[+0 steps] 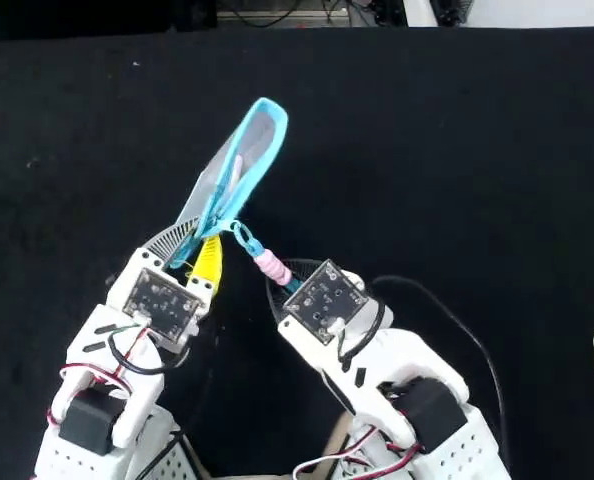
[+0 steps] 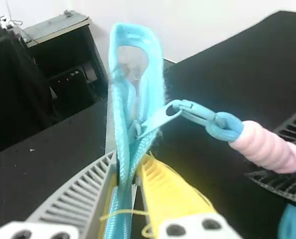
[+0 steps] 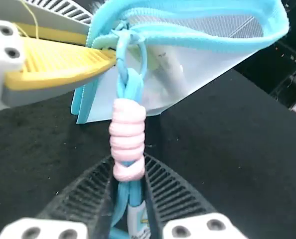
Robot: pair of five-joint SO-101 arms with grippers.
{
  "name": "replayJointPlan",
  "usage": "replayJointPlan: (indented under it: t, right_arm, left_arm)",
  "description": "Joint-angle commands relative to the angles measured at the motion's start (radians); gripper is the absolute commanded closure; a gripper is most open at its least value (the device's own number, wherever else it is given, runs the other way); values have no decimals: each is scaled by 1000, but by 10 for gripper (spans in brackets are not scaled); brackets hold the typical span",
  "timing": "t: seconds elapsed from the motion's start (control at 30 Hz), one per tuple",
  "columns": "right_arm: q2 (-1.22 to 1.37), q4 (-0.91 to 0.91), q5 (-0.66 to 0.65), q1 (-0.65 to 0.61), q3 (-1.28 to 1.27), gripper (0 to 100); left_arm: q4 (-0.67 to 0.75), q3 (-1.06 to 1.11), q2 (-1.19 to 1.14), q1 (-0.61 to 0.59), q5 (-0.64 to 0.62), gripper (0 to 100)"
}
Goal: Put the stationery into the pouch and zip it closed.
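The pouch (image 1: 239, 165), clear-sided with blue trim, hangs in the air above the black desk (image 1: 457, 150), slanting up and away from the two arms. The left end effector (image 1: 199, 255) has its grey and yellow fingers closed tight on the pouch's near end, pinching the blue zipper tape between them (image 2: 130, 172). Just past that grip sits the zipper slider (image 2: 160, 117), and beyond it the pouch mouth (image 2: 138, 64) gapes open in a loop. A zipper cord (image 1: 267, 262), blue with a pink wrapped section (image 2: 267, 147), runs taut from the slider to the right end effector (image 1: 282, 280). Its black fingers are clamped narrowly on the cord right at the end of the pink wrap (image 3: 128, 167). Through the clear side of the pouch (image 3: 203, 55) a white pen-like item (image 3: 170, 69) is visible inside. The two end effectors sit near each other, joined only by the cord.
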State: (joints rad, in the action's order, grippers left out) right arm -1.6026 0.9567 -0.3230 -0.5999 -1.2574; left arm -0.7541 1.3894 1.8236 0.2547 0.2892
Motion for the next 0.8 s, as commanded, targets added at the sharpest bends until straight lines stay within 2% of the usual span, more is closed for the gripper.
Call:
replayJointPlan:
  t: [0.0,0.1,0.3,0.57,0.77]
  right_arm:
    - [-8,8,5,20,7,986]
    - [-8,8,3,18,7,973]
    - [-8,9,8,18,5,845]
    - [-19,109,21,-34,91,884]
    - [-10,63,29,-37,62,882]
  left_arm:
    - [5,48,-18,-36,-43,970]
    - [-11,68,-11,-36,-43,970]
    - [-12,70,-17,-35,-60,970]
    - [-57,58,-11,-36,-92,970]
    - [-75,41,-18,-36,-52,970]
